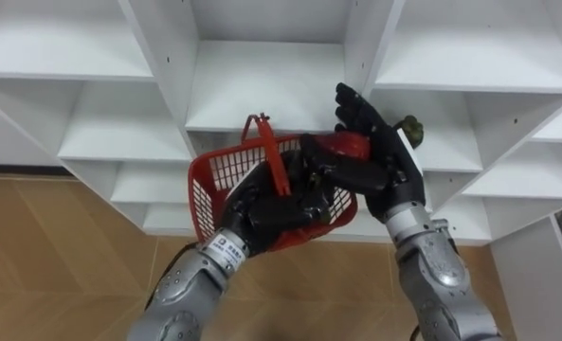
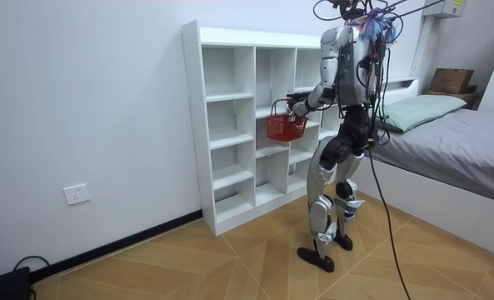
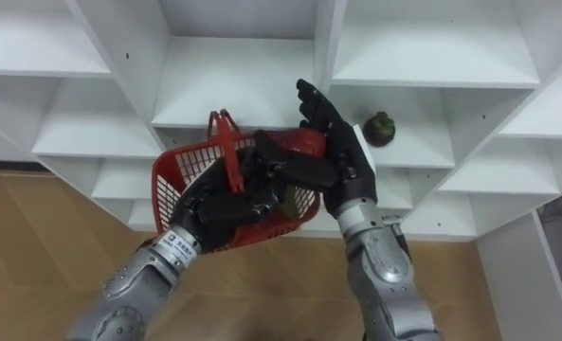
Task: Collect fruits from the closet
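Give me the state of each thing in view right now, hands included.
red basket: held tilted in front of the shelves, handle raised.
left hand: curled on the red basket.
red fruit: by the right hand, over the basket.
right hand: open by the red fruit.
dark green fruit: resting on a shelf, untouched.

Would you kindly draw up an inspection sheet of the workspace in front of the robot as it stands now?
Surface: white shelf unit, compartments mostly bare.
Job's things: red basket held before the shelves; red fruit above its rim; dark green fruit on a shelf to the right.
Clutter: nothing seen.
Robot hands: left robot hand grips the basket; right robot hand is open by the red fruit.
Cables: dark cable by the wall, at the room view's lower left.
Surroundings: wooden floor, bed, wall socket.
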